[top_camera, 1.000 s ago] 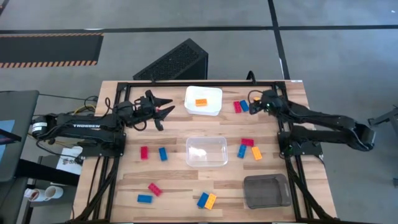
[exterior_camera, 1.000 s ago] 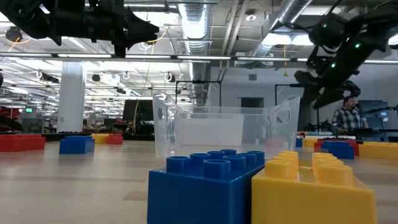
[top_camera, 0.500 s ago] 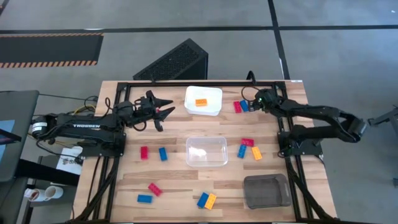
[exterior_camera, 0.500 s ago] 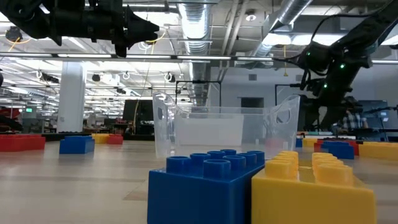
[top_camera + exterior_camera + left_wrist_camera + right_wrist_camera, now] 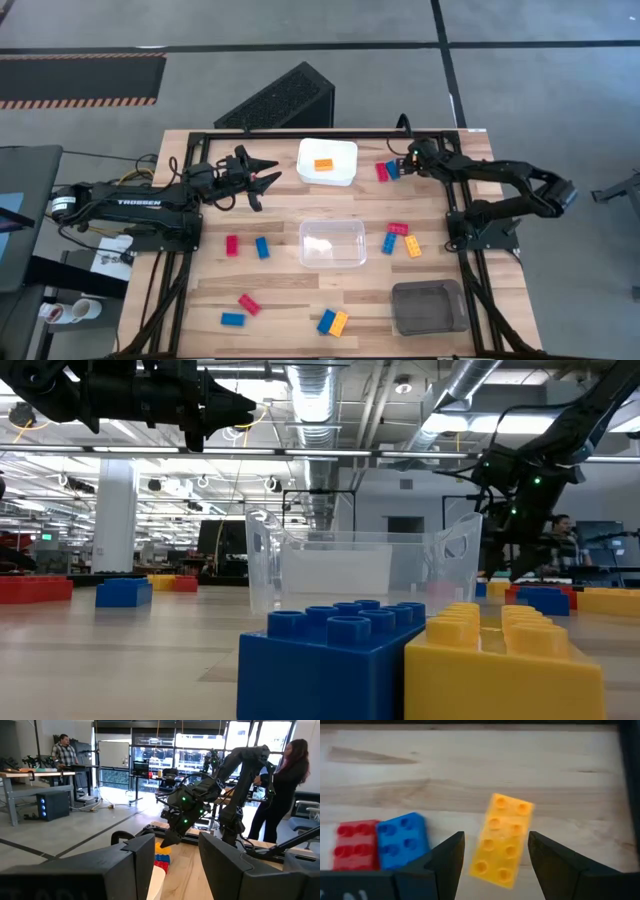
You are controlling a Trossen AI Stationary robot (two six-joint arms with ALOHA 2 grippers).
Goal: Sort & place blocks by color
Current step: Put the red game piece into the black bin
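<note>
**Right gripper open over a yellow block**

Right gripper (image 5: 496, 851) hangs at the table's 1 o'clock, its fingers spread and gripping nothing. One yellow block (image 5: 502, 840) lies flat on the wood between them; whether they touch it I cannot tell. A blue block (image 5: 402, 839) and a red block (image 5: 353, 845) sit side by side just at its 9 o'clock.

From above I count four red, five blue and three orange blocks. One orange block (image 5: 323, 165) is in the white tray (image 5: 342, 150) at 12 o'clock. There are three trays; the clear tray (image 5: 332, 226) is at centre and the grey tray (image 5: 429, 307) at 5 o'clock.

Left gripper (image 5: 262, 172) waits at 10 o'clock, fingers partly open and empty.
</note>
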